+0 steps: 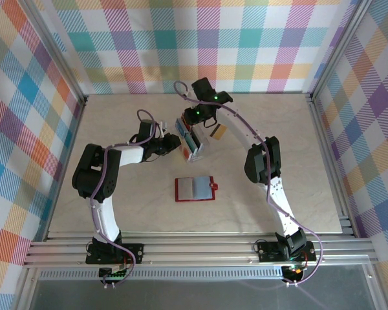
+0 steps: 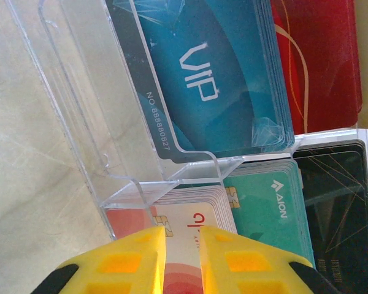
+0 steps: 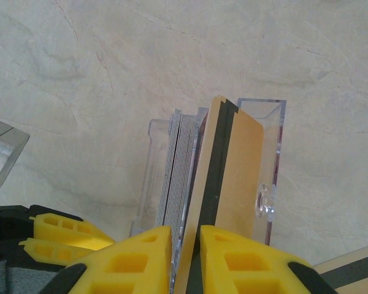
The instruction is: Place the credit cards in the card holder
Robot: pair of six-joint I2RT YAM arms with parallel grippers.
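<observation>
Gold card (image 3: 244,174), between right gripper's closing fingers (over rack (image 3: 273,119))

Blue card (image 2: 221,73): "VIP", large white letters
Blue card's dark edge: "NO.88888827"
Teal card (image 2: 267,214): "AION", white, beside a small logo
Black card (image 2: 334,214): print too small to read
</observation>
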